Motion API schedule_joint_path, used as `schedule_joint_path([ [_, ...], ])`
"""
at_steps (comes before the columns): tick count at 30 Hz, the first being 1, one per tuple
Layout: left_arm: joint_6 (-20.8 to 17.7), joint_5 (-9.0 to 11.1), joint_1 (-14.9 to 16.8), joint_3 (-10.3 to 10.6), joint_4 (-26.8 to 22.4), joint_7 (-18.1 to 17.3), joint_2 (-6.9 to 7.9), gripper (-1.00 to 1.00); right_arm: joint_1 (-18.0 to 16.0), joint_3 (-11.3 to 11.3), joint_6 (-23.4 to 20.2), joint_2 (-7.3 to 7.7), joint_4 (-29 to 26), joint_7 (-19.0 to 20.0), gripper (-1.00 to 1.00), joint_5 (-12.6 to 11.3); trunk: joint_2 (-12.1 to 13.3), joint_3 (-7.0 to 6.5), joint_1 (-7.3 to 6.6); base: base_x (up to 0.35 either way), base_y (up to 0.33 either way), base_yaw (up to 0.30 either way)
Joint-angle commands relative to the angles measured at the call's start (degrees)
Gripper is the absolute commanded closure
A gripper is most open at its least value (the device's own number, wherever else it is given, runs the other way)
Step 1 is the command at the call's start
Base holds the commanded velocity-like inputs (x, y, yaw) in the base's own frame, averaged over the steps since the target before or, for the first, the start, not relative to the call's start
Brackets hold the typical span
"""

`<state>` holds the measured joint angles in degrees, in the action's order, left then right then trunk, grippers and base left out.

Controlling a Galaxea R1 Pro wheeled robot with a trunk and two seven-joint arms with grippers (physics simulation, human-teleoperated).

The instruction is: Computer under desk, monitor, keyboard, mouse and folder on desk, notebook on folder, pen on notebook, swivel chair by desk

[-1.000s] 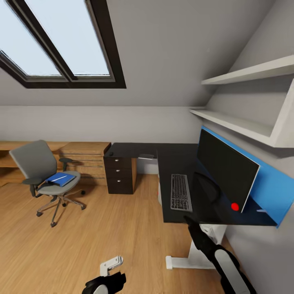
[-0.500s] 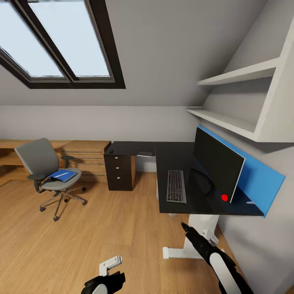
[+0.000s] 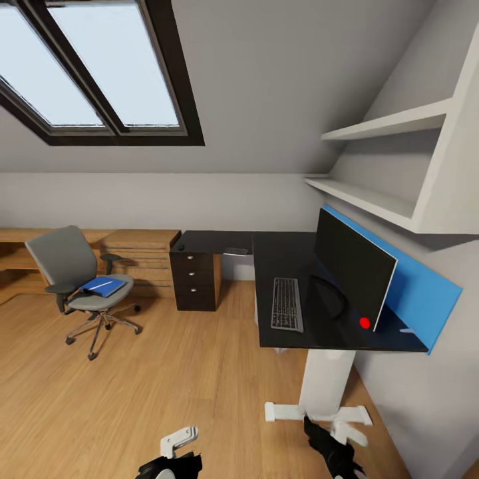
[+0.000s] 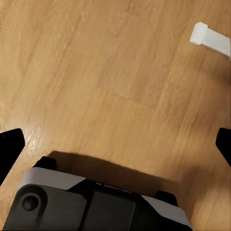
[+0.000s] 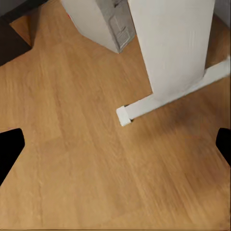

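Note:
The black L-shaped desk (image 3: 293, 256) stands along the right wall. On it are the wide black monitor (image 3: 351, 266) and, in front of it, the long dark keyboard (image 3: 287, 304). A small black oval, seemingly the mouse (image 3: 180, 247), lies on the desk's far left corner above the drawer unit (image 3: 194, 283). The grey swivel chair (image 3: 74, 276) stands apart at left, with a blue flat item (image 3: 102, 287) and the thin white pen (image 3: 100, 284) on its seat. The pale computer case (image 5: 103, 21) sits under the desk. My left gripper (image 4: 115, 147) and right gripper (image 5: 115, 144) hang open over bare floor.
A light-wood chest (image 3: 140, 256) and low bench line the back wall behind the chair. The desk's white leg (image 3: 326, 382) and foot (image 5: 168, 98) are close to my right gripper (image 3: 322, 436). White shelves (image 3: 379, 199) jut out above the monitor. My base (image 4: 96, 204) shows below the left gripper.
The view has pulled back slightly from the desk. My right arm has dropped from the desk's front edge down to the floor beside the desk foot. Nothing on the desk or chair moved.

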<state>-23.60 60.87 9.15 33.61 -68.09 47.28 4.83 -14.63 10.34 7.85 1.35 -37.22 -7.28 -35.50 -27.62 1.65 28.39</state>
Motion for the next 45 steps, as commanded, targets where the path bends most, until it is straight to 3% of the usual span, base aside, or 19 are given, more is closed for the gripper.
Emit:
schedule_joint_path([
  [1, 0.61, 0.2, 0.05, 0.61, 2.35, 0.34, 0.07, -1.0, -0.06, 1.49, 2.53, -0.02, 4.65, -0.39, -1.0, 2.14, 0.3, -0.06, -0.19, 0.0, 0.0, 0.0],
  [5, 3.41, -0.7, 0.01, 3.84, 6.84, 0.26, 0.08, -1.0, -0.05, 2.9, 4.49, -0.25, 11.48, -0.31, -1.0, 6.42, 1.9, -0.78, -1.07, 0.0, 0.0, 0.0],
  [7, 6.64, -1.15, 0.0, 6.54, 9.21, 0.21, 0.1, -1.0, -0.03, 3.24, 5.5, -0.27, 13.7, -0.09, -1.0, 8.24, 2.7, -1.14, -1.51, 0.0, 0.0, 0.0],
  [14, 15.76, -1.59, -0.01, 13.75, 16.43, -0.6, 0.03, -1.0, 0.15, 3.92, 8.93, -0.55, 16.99, 0.3, -1.0, 10.67, 4.7, -2.03, -2.6, 0.0, 0.0, 0.0],
  [16, 19.54, -1.95, -0.01, 19.41, 20.18, -1.25, -0.12, -1.0, 0.19, 4.39, 10.77, -1.19, 20.0, 0.6, -1.0, 11.62, 4.7, -2.03, -2.6, 0.0, 0.0, 0.0],
  [18, 20.85, -2.02, -0.01, 21.98, 21.34, -1.4, -0.17, -1.0, 0.2, 4.56, 11.62, -1.8, 21.36, 0.82, -1.0, 11.96, 4.7, -2.03, -2.6, 0.0, 0.0, 0.0],
  [23, 22.72, -1.95, -0.01, 25.91, 22.91, -1.59, -0.3, -1.0, 0.21, 4.68, 13.93, -3.0, 23.5, 1.11, -1.0, 12.43, 4.7, -2.03, -2.6, 0.0, 0.0, 0.0],
  [35, 23.89, -1.7, -0.01, 27.08, 25.45, -1.78, -0.34, -1.0, 0.22, 4.68, 15.55, -3.5, 24.62, 1.28, -1.0, 12.44, 4.7, -2.03, -2.6, 0.0, 0.017, 0.0],
  [40, 25.91, -1.6, -0.01, 26.96, 28.29, -5.11, -0.91, -1.0, 0.22, 4.75, 15.63, -3.81, 24.73, 1.3, -1.0, 12.4, 4.7, -2.03, -2.6, 0.0, 0.27, 0.0],
  [45, 26.13, -1.71, -0.01, 27.02, 28.51, -5.75, -1.04, -1.0, 0.22, 4.63, 18.19, -5.95, 25.55, 1.31, -1.0, 12.56, 4.7, -2.02, -2.6, 0.0, 0.299, -0.013],
])
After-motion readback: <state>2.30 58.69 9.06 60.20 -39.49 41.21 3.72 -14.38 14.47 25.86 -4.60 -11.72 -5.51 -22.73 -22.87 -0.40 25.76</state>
